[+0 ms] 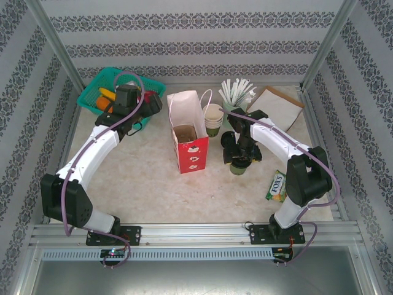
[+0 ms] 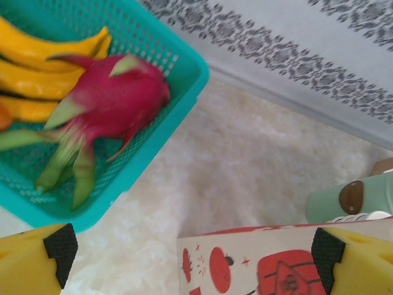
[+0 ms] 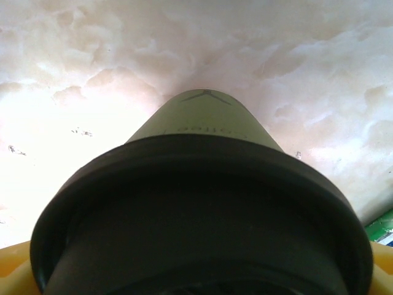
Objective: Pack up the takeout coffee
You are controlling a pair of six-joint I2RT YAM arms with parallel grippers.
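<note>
Tapering green paper cup (image 3: 209, 123), round black lid (image 3: 196, 215)

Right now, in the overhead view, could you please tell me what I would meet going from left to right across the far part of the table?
Teal fruit basket → red-and-white paper bag → stacked paper cups → cup of straws → flat brown paper.

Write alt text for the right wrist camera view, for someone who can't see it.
A green paper cup with a black lid stands close under the camera on a pale mottled table. The right gripper shows as yellow fingers at the bottom corners, either side of the lid.
</note>
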